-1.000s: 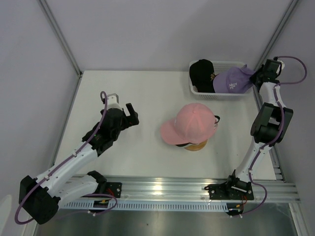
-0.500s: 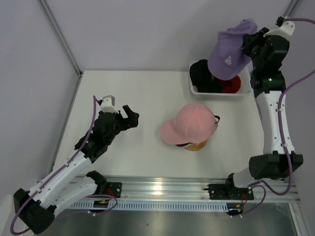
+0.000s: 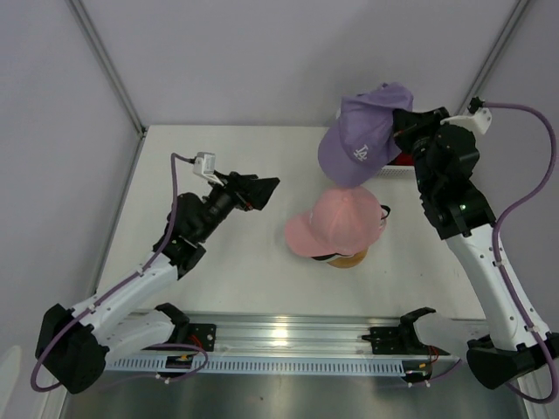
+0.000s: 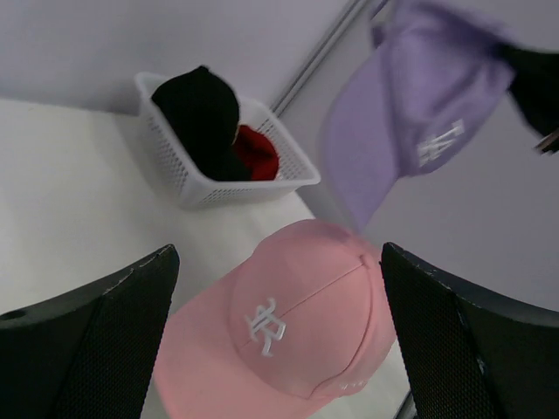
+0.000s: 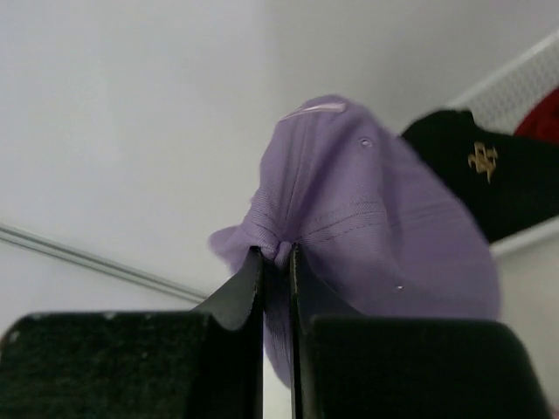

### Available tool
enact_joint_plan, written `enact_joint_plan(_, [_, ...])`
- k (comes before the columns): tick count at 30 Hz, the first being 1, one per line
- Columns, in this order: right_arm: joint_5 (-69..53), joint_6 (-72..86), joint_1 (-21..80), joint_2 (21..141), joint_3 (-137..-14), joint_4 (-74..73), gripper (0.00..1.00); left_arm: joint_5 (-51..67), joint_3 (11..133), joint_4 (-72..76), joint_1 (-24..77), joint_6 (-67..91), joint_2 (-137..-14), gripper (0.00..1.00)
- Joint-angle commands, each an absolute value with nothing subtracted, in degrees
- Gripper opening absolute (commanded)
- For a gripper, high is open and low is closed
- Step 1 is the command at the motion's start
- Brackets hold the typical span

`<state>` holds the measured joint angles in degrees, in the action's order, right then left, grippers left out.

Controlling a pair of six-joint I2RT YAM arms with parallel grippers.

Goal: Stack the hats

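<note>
Left arm [image 3: 131, 288]: reaches from its base toward 1 o'clock. Left gripper [image 3: 262, 188] faces 3 o'clock, fingers spread wide.
Right arm [image 3: 485, 262]: raised toward 11 o'clock. Right gripper [image 3: 400, 129] faces 9 o'clock, fingers pinching the lavender cap [image 3: 358, 140].

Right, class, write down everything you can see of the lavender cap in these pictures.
The lavender cap is soft fabric with stitched panels, small eyelets, a curved brim and a white embroidered logo on its front. It hangs tilted in the air, brim lowest, logo facing the overhead camera. The right gripper is shut on a bunched fold of its fabric, and nothing else is seen touching it. It hangs above the pink cap, near the white basket.
</note>
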<state>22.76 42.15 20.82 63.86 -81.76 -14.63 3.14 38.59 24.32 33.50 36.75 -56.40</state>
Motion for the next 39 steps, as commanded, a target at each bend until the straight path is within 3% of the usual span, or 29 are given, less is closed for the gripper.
enact_joint_plan(1, [27.42, 53.6, 23.11, 60.91, -78.14, -14.15, 0.0, 8.0, 35.6, 45.07, 34.63, 42.45, -59.93, 0.99])
enact_joint_plan(12, [27.25, 60.91, 26.63, 60.03, -78.66, -18.55, 0.0, 8.08, 40.78, 55.54, 42.1, 47.27, -76.02, 0.99])
enact_joint_plan(21, [26.2, 61.43, 26.81, 58.89, -78.83, -16.79, 0.0, 9.76, 42.1, 74.34, 42.19, 49.22, -85.51, 0.99])
enact_joint_plan(39, [21.35, 61.79, 26.98, 59.68, -81.04, -15.73, 0.0, 8.79, 50.8, 75.14, 42.19, 50.97, -93.69, 0.97])
